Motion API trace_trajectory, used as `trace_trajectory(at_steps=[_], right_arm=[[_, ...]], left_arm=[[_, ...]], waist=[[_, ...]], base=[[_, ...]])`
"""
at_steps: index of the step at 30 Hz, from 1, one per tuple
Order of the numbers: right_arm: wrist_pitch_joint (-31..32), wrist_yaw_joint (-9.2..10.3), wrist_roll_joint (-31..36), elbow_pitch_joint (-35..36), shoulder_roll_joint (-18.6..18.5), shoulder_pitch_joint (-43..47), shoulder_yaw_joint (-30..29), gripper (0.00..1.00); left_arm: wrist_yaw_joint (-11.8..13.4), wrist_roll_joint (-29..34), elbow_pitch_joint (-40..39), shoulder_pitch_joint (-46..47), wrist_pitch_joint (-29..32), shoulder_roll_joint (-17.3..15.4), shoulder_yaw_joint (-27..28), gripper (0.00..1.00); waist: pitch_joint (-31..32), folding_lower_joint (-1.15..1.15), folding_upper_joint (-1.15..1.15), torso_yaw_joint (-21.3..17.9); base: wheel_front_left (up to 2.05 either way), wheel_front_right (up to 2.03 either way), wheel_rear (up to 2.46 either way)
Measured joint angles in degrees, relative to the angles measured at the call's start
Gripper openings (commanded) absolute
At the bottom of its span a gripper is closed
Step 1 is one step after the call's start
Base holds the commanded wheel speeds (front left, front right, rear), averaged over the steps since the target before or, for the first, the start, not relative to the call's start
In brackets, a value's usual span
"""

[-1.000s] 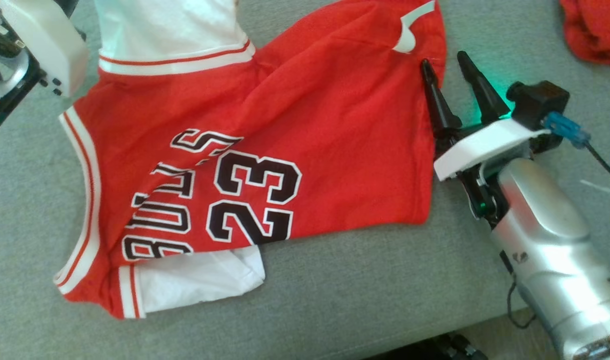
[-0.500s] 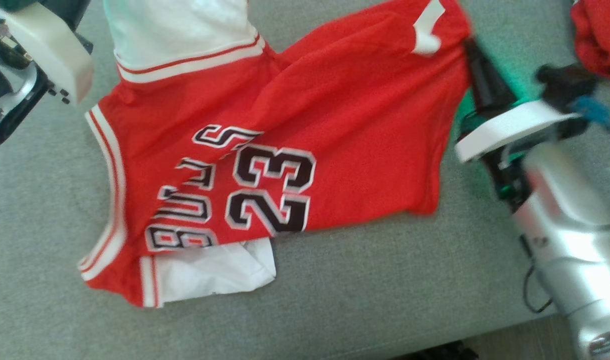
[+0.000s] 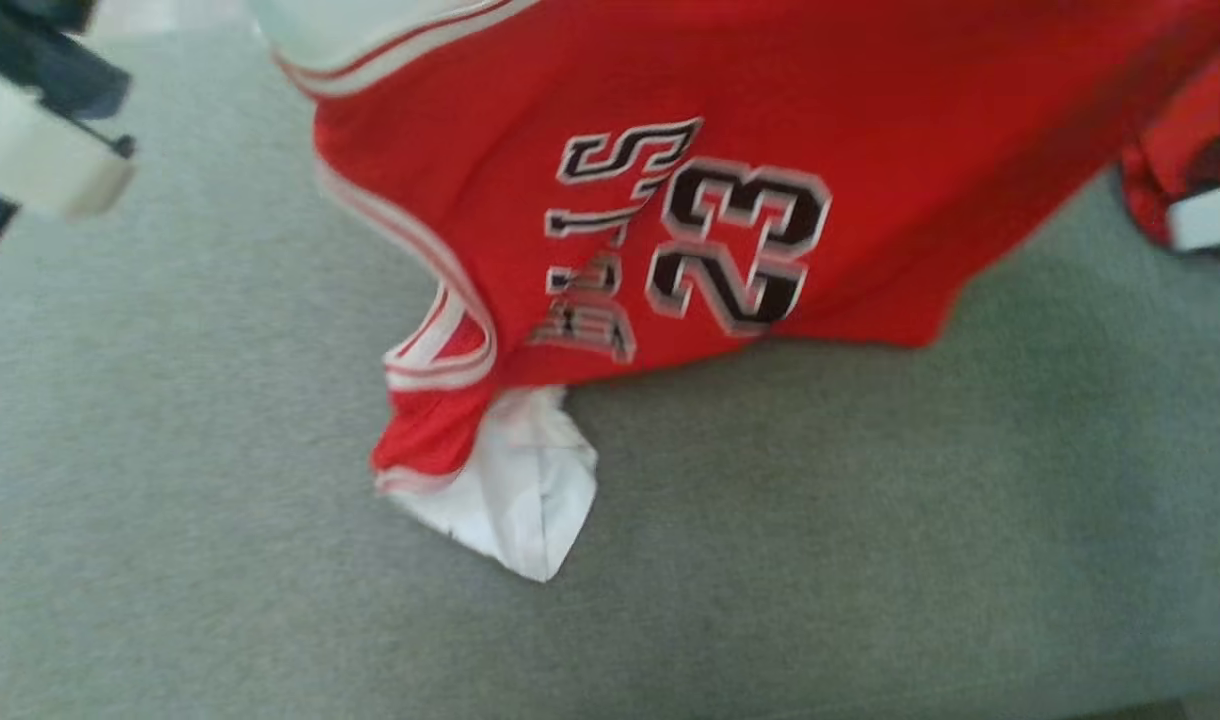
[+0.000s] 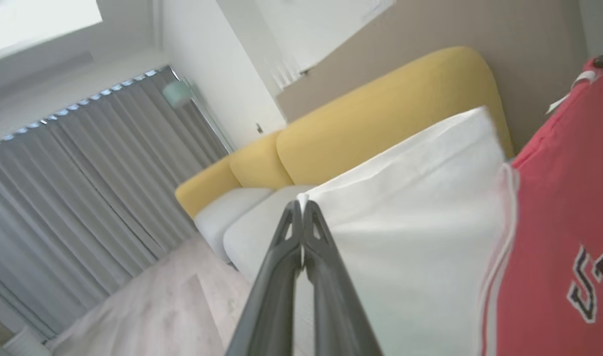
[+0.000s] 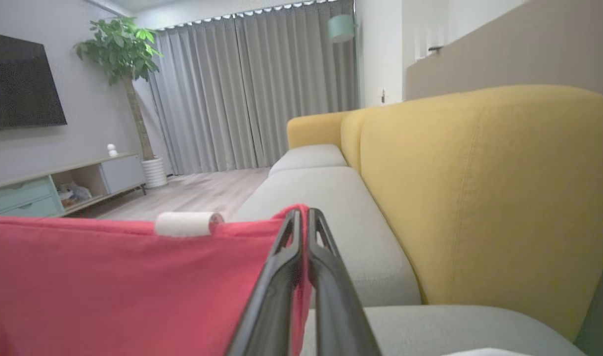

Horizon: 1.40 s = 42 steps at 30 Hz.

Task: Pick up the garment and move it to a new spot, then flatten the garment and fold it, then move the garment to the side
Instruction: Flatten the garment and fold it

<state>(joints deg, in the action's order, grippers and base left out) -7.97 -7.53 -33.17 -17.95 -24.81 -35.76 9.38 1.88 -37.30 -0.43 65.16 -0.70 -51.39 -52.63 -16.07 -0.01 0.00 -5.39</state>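
Note:
The garment (image 3: 730, 150) is a red jersey with white sleeves and a black "23". It hangs stretched between my two grippers, and its lower white sleeve (image 3: 525, 495) droops down to the grey sofa seat (image 3: 820, 560). In the left wrist view my left gripper (image 4: 301, 207) is shut on a corner of the upper white sleeve (image 4: 410, 207). In the right wrist view my right gripper (image 5: 304, 213) is shut on the top edge of the garment's red cloth (image 5: 123, 277). The left wrist's pale housing (image 3: 40, 165) sits at the head view's upper left.
Another red cloth (image 3: 1175, 150) lies at the far right of the seat. A yellow backrest (image 5: 479, 188) runs behind the cushions. Further off are grey curtains (image 5: 252, 94), a potted plant (image 5: 121, 54), a low cabinet (image 5: 49, 185) and wood floor (image 5: 193, 193).
My right gripper has closed on the garment's red edge. Both arms have raised the garment off the seat, so it now hangs stretched between them. The head view has shifted too.

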Motion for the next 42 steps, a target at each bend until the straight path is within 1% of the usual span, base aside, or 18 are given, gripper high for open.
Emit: trace_trajectory(at_steps=[3, 4, 8, 10, 12, 14, 15, 18, 20, 22, 25, 28, 31, 33, 35, 38, 39, 42], right_arm=[[3.3, 0.00, -0.6, 5.1, -2.6, 3.1, -3.7, 0.00], [4.3, 0.00, -0.6, 6.7, -3.2, 4.3, -5.0, 0.00], [7.3, 0.00, -0.4, 14.1, -3.8, 6.9, -9.1, 0.00], [8.6, 0.00, 0.6, 17.0, -3.8, 6.5, -11.1, 0.00], [10.6, 0.00, 1.7, 18.6, -3.8, 5.1, -11.6, 0.00], [12.6, 0.00, 2.8, 19.0, -3.8, 2.2, -11.0, 0.00], [13.3, 0.00, 3.6, 18.8, -4.0, 0.2, -10.3, 0.00], [15.0, 0.00, 5.8, 16.0, -4.7, -7.0, -7.6, 0.00], [15.3, 0.00, 6.7, 12.8, -5.1, -12.3, -5.2, 0.00], [15.3, 0.00, 7.4, 9.2, -5.2, -17.4, -2.6, 0.00], [12.9, 0.00, 9.1, 4.5, -6.4, -24.4, 2.2, 0.00], [8.8, 0.00, 10.7, -0.6, -7.8, -31.4, 4.2, 0.00], [4.1, 0.00, 12.8, -5.7, -8.4, -37.2, 4.5, 0.00], [1.1, 0.00, 13.9, -8.4, -8.5, -39.9, 4.6, 0.00], [-1.6, 0.00, 15.5, -10.7, -8.8, -41.5, 5.0, 0.00], [-3.8, 0.00, 16.6, -13.2, -9.5, -41.8, 6.4, 0.00], [-4.2, 0.00, 16.6, -14.0, -9.5, -41.7, 6.6, 0.00], [-5.2, 0.00, 16.5, -15.6, -9.7, -40.1, 7.6, 0.00]], left_arm=[[1.7, -0.1, -3.2, -0.7, -2.2, -2.3, 2.0, 0.00], [1.7, -0.3, -4.2, -0.9, -2.8, -3.0, 2.7, 0.00], [2.5, -1.7, -7.7, -1.0, -3.5, -6.0, 4.8, 0.00], [2.5, -2.2, -9.2, -0.6, -3.4, -7.4, 6.0, 0.00], [2.0, -2.2, -9.6, 0.9, -2.6, -7.9, 6.5, 0.00], [0.9, -2.3, -9.4, 3.5, -1.2, -7.6, 6.7, 0.00], [-0.1, -2.3, -8.7, 5.0, -0.6, -7.3, 6.7, 0.00], [-2.9, -2.0, -4.5, 10.1, 2.0, -4.9, 6.5, 0.00], [-4.0, -1.2, -1.0, 13.4, 3.5, -2.5, 6.2, 0.00], [-5.0, 1.1, 2.9, 16.5, 4.1, 0.0, 5.4, 0.00], [-6.0, 4.8, 9.0, 21.2, 3.7, 3.5, 4.0, 0.00], [-5.7, 9.6, 15.2, 26.5, 0.7, 7.2, 3.6, 0.00], [-3.6, 13.9, 20.6, 31.8, -3.7, 10.7, 3.7, 0.00], [-1.9, 15.8, 23.3, 34.4, -7.2, 12.8, 4.2, 0.00], [-1.0, 16.9, 24.7, 35.7, -10.0, 14.2, 4.4, 0.00], [-1.5, 16.6, 25.7, 35.1, -11.8, 15.6, 4.2, 0.00], [-1.9, 16.2, 25.8, 34.5, -12.1, 15.7, 4.2, 0.00], [-2.0, 14.1, 25.1, 30.7, -13.1, 15.5, 4.2, 0.00]], waist=[[2.5, 0.00, 0.00, 1.4], [3.4, 0.00, 0.00, 1.8], [6.3, -0.01, 0.00, 3.3], [7.1, -0.02, 0.00, 3.8], [7.1, -0.02, 0.00, 4.3], [6.5, 0.00, 0.00, 4.5], [6.0, 0.00, 0.00, 4.6], [3.9, 0.01, 0.00, 4.9], [2.0, 0.01, 0.00, 5.1], [-0.2, 0.02, 0.00, 5.4], [-3.9, 0.03, 0.00, 5.8], [-7.9, 0.03, 0.00, 6.2], [-11.4, 0.04, 0.00, 6.7], [-13.4, 0.04, 0.00, 7.1], [-14.6, 0.04, -0.01, 7.5], [-15.4, 0.02, 0.00, 8.4], [-15.5, 0.01, 0.00, 8.6], [-15.3, 0.01, 0.00, 9.1]], base=[[0.00, 0.00, 0.00], [0.00, 0.00, 0.00], [0.00, 0.00, 0.00], [0.00, 0.00, 0.00], [0.00, 0.00, 0.00], [0.00, 0.00, 0.00], [0.00, 0.00, 0.00], [0.00, 0.00, 0.00], [0.00, 0.00, 0.00], [0.00, 0.00, 0.00], [0.00, 0.00, 0.00], [0.00, 0.00, 0.00], [0.00, 0.00, 0.00], [0.00, 0.00, 0.00], [0.00, 0.00, 0.00], [0.00, 0.00, 0.00], [0.00, 0.00, 0.00], [0.00, 0.00, 0.00]])
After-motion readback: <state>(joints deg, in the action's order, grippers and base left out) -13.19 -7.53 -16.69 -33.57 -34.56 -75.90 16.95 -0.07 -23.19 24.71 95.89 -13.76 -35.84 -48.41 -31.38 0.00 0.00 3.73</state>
